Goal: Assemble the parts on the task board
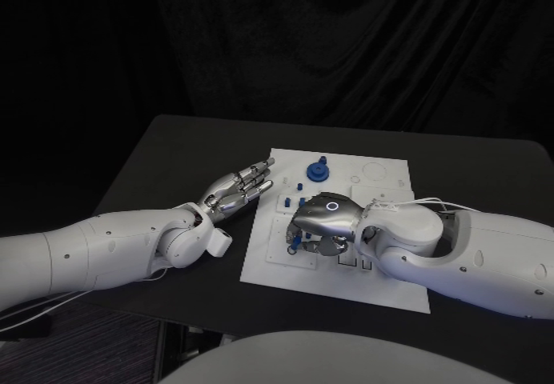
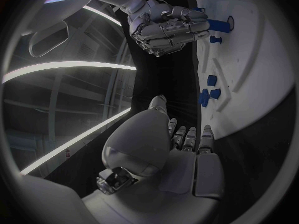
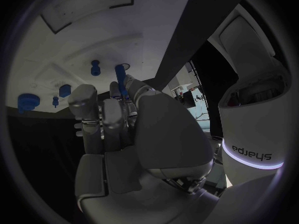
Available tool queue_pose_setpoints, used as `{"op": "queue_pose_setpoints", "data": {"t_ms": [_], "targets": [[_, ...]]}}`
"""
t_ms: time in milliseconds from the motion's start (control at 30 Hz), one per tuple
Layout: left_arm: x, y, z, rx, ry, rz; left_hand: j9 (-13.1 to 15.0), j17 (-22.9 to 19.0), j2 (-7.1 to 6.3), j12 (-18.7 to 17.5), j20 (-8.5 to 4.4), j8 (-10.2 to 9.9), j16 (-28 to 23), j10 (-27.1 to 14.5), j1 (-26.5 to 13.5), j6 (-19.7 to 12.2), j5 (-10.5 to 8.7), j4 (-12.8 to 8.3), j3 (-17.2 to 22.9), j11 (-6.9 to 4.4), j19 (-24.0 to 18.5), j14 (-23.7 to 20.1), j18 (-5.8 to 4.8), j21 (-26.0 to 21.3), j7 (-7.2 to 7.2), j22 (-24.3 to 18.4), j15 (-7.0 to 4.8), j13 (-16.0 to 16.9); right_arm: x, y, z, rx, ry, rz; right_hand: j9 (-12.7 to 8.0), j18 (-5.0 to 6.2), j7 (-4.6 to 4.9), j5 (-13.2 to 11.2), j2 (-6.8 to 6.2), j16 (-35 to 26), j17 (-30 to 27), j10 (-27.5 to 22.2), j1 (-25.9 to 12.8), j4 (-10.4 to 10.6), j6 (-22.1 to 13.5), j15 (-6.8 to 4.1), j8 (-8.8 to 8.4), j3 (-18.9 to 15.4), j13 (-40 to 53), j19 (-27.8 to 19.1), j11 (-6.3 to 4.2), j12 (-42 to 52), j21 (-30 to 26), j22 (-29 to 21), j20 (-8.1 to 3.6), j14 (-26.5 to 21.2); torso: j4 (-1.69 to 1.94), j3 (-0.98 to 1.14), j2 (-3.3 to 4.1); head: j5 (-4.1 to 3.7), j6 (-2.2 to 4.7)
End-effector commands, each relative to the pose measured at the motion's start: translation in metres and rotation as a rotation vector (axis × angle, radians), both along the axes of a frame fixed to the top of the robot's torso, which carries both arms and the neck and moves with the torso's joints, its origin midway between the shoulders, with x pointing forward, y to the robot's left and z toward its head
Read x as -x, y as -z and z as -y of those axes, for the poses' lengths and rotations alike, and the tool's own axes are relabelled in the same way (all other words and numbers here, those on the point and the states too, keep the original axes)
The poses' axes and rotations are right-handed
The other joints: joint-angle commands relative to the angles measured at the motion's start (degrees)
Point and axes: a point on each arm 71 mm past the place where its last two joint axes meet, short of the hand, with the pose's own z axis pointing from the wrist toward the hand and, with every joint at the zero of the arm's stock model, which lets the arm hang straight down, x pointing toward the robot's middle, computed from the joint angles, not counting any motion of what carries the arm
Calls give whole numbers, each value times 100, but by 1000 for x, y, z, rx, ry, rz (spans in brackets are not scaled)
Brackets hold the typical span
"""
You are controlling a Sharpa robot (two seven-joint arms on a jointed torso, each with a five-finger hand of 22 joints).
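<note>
Right hand (image 1: pixel 327 224) sits low over the near-left part of the board (image 1: pixel 387 172), fingers curled around a blue peg (image 3: pixel 122 82); the right wrist view shows the peg pinched at the fingertips, its far end at or just beside a small ring-shaped hole (image 3: pixel 123 66) in the board. Left hand (image 1: pixel 237 190) rests off the board's left edge, fingers straight and apart, grasping nothing. Other blue parts remain on the board: a round stepped piece (image 1: pixel 315 171) towards the far side and several small pieces (image 2: pixel 210 93) near the left edge. Judged step: seating the peg in its hole. For a sound result the peg should be held square to the board, lined up with the hole before any push, and pressed along its own axis; a tilted entry is likely to jam. Whether the tip has entered the hole cannot be told. Left hand could steady the board edge if it shifts.
</note>
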Motion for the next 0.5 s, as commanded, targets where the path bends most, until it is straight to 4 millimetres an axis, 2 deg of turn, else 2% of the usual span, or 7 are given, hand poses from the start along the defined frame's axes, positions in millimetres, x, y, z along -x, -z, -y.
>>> {"op": "queue_pose_setpoints", "data": {"t_ms": [33,500], "targets": [[1,-7,2,68,8,83,1,-8,10,-22,34,10,-21,-4,58,-23,25,5,28,39,5,18,-59,-5,-1,4,28,-4,2,2,-1,9,-12,4,13,-111,5,-16,-29,-16,11,211,15,-33,31,-36,-26,3,6,3,-179,17,36,650,-35,11,-7,5,1,11,-1],[0,-6,3,67,11,78,0,-8,19,-22,43,8,-21,-4,71,-29,15,1,41,52,6,18,-58,-5,1,5,39,-4,5,7,-3,28,-10,-14,22,-109,3,-36,-35,-25,-2,231,-3,-28,34,-37,-30,-3,13,-1,-182,14,27,648,-36,8,4,-3,8,6,-1]]}}
